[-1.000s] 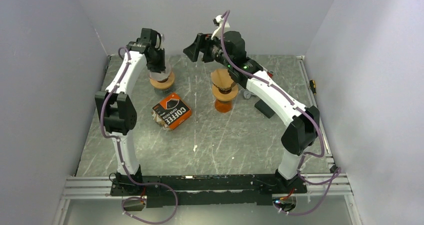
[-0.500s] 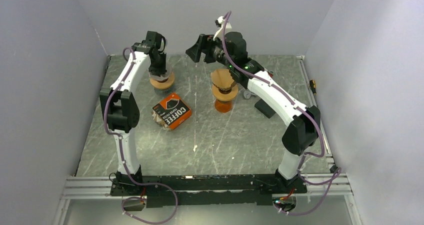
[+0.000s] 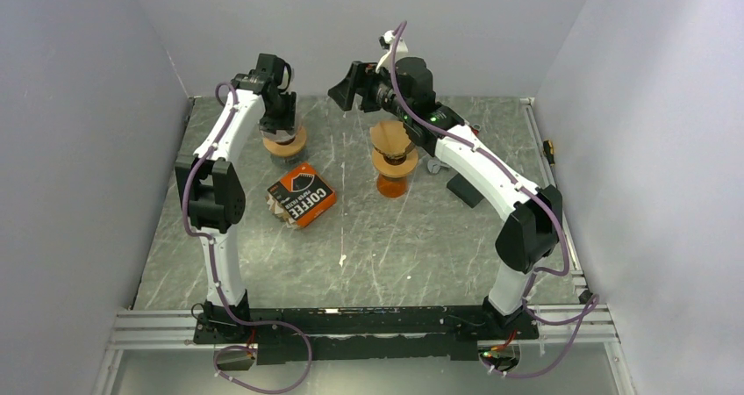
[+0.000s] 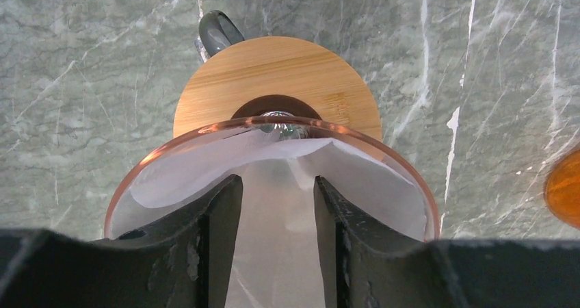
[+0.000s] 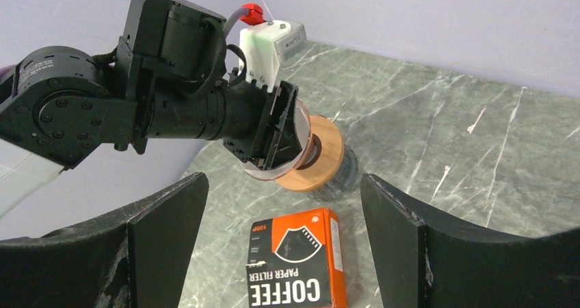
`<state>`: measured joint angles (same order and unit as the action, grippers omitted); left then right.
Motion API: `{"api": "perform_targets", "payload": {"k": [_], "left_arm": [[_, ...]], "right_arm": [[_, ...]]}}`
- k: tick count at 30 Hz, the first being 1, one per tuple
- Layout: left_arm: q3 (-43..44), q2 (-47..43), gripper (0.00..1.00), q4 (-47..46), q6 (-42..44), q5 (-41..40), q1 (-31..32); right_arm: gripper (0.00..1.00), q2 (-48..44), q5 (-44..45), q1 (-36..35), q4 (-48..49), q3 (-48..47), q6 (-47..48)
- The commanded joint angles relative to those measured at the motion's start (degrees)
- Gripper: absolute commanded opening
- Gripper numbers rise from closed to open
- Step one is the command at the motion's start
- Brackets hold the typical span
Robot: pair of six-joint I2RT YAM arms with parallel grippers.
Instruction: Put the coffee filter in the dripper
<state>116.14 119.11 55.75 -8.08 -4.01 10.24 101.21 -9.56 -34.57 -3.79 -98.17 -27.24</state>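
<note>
A glass dripper [image 3: 285, 142] with a round wooden collar [image 4: 273, 68] stands at the back left of the table. A white paper coffee filter [image 4: 178, 178] lies opened inside its pink-tinted rim. My left gripper [image 4: 277, 185] points down into the dripper, its fingers [image 4: 219, 226] a little apart with filter paper showing in the gap. The top view shows it low over the dripper [image 3: 279, 125]. My right gripper [image 3: 344, 88] hangs high at the back centre, wide open and empty. Its view shows the dripper [image 5: 321, 157] under the left gripper [image 5: 273, 126].
An orange COFFEE PAPER FILTER box [image 3: 301, 195] lies in front of the dripper and shows in the right wrist view [image 5: 294, 260]. A second dripper on an orange glass base [image 3: 392, 162] stands at the back centre, under the right arm. Grey walls close in on three sides.
My left gripper has barely moved. The right gripper has barely shifted.
</note>
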Motion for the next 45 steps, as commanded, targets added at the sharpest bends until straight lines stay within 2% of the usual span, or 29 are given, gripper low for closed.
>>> {"api": "perform_targets", "payload": {"k": [1, 4, 7, 13, 21, 26, 29, 34, 37, 40, 45], "left_arm": [[2.7, 0.1, 0.47, 0.3, 0.7, -0.8, 0.3], [2.8, 0.1, 0.43, 0.2, 0.6, -0.6, 0.3], [3.1, -0.4, 0.32, 0.1, 0.6, 0.6, 0.3], [4.8, -2.1, 0.34, 0.9, 0.0, 2.2, 0.3], [7.2, -8.1, 0.48, 1.3, -0.6, 3.5, 0.3], [3.2, -14.8, 0.59, -2.8, -2.1, 9.5, -0.4], [-0.6, -19.1, 0.68, -6.6, -4.3, 14.5, -2.1], [-5.8, -24.0, 0.76, -12.2, -7.9, 26.7, -7.9], [-8.9, -25.4, 0.79, -14.4, -9.8, 31.8, -10.1], [-12.6, -27.0, 0.81, -17.4, -12.2, 36.6, -15.1], [-19.8, -30.9, 0.94, -20.6, -12.5, 35.8, -19.6]], "right_arm": [[0.87, -3.0, -0.9, 0.3, 2.2, -0.1, -0.4], [0.87, -3.1, -0.9, 0.3, 2.2, -0.1, -0.3], [0.87, -3.1, -0.9, 0.4, 2.2, 0.1, -0.3], [0.87, -3.3, -1.2, 0.4, 2.0, -0.2, -0.3], [0.87, -4.5, -1.3, 0.5, 0.9, -1.0, 0.6], [0.88, -6.2, -0.7, 1.7, -1.2, -1.6, 2.1], [0.89, -7.9, -0.3, 2.9, -2.0, -1.5, 2.7], [0.91, -11.2, -0.2, 5.6, -5.2, -1.4, 4.3], [0.94, -13.7, 0.5, 8.0, -6.4, 0.4, 4.9], [0.99, -15.5, -0.1, 11.0, -7.5, 2.1, 4.4], [0.99, -19.8, 0.7, 16.5, -9.8, 6.9, 2.7]]}}
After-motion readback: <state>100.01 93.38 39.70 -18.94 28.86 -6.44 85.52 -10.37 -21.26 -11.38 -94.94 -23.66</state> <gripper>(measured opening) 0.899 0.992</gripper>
